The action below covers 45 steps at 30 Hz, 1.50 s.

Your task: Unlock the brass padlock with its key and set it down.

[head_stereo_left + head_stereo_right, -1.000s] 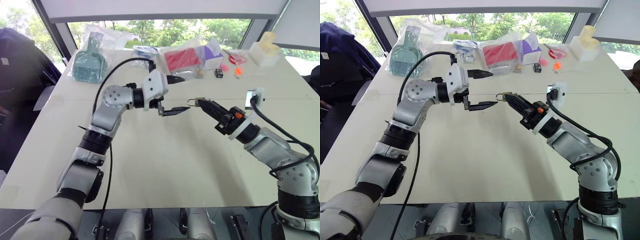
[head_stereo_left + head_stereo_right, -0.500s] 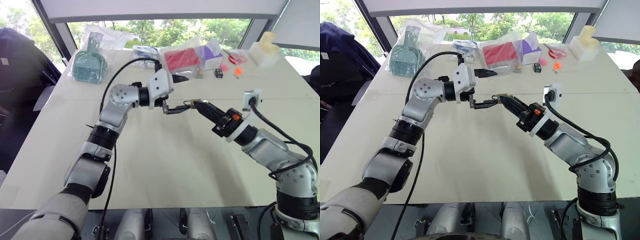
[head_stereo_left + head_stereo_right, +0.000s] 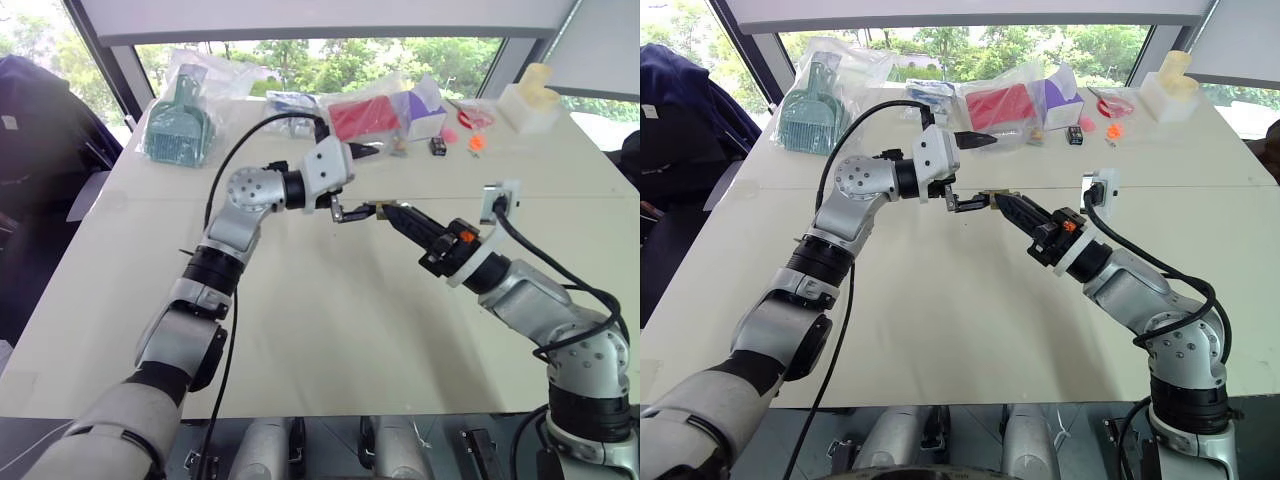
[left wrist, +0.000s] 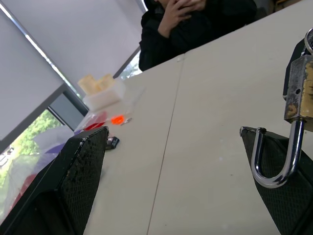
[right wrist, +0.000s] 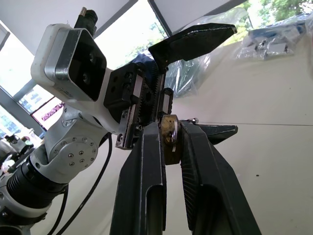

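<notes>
Above a broad pale table (image 3: 330,330) by a window, the robot's two arms met over the middle of the surface. The right gripper (image 3: 388,211) reached forward and to the left from the near right side, its two black fingers pressed together on the brass padlock (image 5: 169,138), which was held clear of the tabletop at the fingertips. In the left wrist view the padlock's brass body hung with its silvery shackle (image 4: 276,161) curving below it, and the shackle's free end appeared to stand out of the body, though the pictures did not settle whether the lock was undone. The left gripper (image 3: 360,183) came in from the left and pointed across toward the right arm, its jaws spread wide: one finger (image 3: 978,141) stood high above the lock and the other (image 3: 970,203) sat just beside the shackle, with nothing gripped between them. Along the far edge of the table lay a row of goods: a teal scoop in a clear bag (image 3: 178,125), a red packet in plastic (image 3: 363,118), a purple-and-white box (image 3: 425,115), a pale yellow block (image 3: 528,98) at the far right corner, then a small black item (image 3: 438,146) and small orange and pink pieces (image 3: 474,142). In the left wrist view, a person in dark clothing (image 4: 195,24) sat at the far side of the table, a hand raised.
</notes>
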Tool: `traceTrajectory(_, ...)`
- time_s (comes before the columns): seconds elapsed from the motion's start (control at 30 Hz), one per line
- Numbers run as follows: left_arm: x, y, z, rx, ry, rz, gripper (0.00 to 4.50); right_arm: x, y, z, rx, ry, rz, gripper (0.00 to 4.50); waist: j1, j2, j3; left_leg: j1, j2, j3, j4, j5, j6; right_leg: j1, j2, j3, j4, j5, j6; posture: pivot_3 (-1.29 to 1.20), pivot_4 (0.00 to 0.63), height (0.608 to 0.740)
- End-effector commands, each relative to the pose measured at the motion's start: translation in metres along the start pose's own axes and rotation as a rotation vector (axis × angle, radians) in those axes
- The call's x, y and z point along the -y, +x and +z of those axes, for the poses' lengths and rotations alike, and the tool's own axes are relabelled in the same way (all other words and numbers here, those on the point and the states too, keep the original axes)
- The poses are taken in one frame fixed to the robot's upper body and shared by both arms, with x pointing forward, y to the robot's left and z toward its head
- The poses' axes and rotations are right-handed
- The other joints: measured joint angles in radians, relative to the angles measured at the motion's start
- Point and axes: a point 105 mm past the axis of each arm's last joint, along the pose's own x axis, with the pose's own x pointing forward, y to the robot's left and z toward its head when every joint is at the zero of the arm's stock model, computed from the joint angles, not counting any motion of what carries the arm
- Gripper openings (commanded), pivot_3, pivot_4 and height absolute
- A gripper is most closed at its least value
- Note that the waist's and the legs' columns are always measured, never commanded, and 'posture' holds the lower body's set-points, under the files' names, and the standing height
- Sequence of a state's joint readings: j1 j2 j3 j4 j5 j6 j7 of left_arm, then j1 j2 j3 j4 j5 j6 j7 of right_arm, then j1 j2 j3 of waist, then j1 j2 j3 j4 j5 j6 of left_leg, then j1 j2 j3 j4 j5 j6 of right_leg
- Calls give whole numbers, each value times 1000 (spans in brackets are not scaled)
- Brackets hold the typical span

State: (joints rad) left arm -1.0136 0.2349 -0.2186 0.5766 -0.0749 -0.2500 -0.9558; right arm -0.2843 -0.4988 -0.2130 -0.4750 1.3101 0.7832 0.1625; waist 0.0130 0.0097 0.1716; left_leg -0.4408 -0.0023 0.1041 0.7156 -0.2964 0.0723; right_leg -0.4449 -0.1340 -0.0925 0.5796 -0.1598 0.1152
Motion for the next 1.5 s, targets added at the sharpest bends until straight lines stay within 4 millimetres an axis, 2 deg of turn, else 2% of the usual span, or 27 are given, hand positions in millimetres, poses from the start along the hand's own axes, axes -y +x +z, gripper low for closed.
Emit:
traceTrajectory(0.03, -14, -3, 14, 43, 45, 63, 4479, -12, 1, 3, 10, -17, 44, 0, 0, 0, 0, 0, 0, 0, 0, 0, 0, 0, 0, 0, 0, 0, 0, 0, 150, 735)
traceTrajectory(0.63, -14, -5, 9, 32, 64, 118, 4479, -9, 1, 3, 11, -8, 26, 0, 0, 0, 0, 0, 0, 0, 0, 0, 0, 0, 0, 0, 0, 0, 0, 0, 150, 735)
traceTrajectory(0.73, -10, -6, 3, 8, 59, 100, 4479, -9, 2, 3, 13, -6, 24, 0, 0, 0, 0, 0, 0, 0, 0, 0, 0, 0, 0, 0, 0, 0, 0, 0, 150, 735)
traceTrajectory(0.83, -4, -12, -15, -75, 25, 67, 4479, -5, 1, 4, 32, 15, 8, 0, -1, 0, 0, 0, 0, 0, 0, 0, 0, 0, 0, 0, 0, 0, 0, 0, 150, 735)
traceTrajectory(0.93, 8, -29, -39, -179, -42, 7, 4479, 9, -1, 3, 55, 73, -60, 0, -3, 0, 0, 0, 0, 0, 0, 0, 0, 0, 0, 0, 0, 0, 0, 0, 150, 735)
traceTrajectory(1.0, 21, -46, -47, -221, -139, -54, 4479, 32, -5, -12, -4, 121, -169, 0, -5, 0, 0, 0, 0, 0, 0, 0, 0, 0, 0, 0, 1, 0, 0, 0, 150, 735)
traceTrajectory(1.1, 38, -66, -39, -211, -283, -139, 4479, 63, -10, -38, -85, 263, -304, 0, -8, 0, 0, 0, 1, 0, -1, 1, -1, -1, 0, 0, 1, 0, 0, 0, 150, 735)
traceTrajectory(1.27, 54, -82, -21, -207, -392, -191, 4479, 83, -7, -46, -75, 433, -342, 0, -1, 1, 0, -1, 0, 0, 0, 4, -7, -1, 0, 0, 0, -2, -4, 0, 150, 735)
traceTrajectory(1.47, 58, -88, -18, -227, -420, -160, 4479, 96, -1, -60, -203, 402, -392, 0, -8, 1, 0, 0, 1, 0, -1, 4, -7, -1, 1, 0, 1, -2, -4, 0, 150, 735)
traceTrajectory(1.5, 58, -88, -18, -228, -423, -156, 4494, 98, -2, -63, -239, 363, -405, 453, -8, 1, 0, 0, 1, 0, -1, 4, -7, -1, 1, 0, 1, -2, -4, 0, 150, 735)
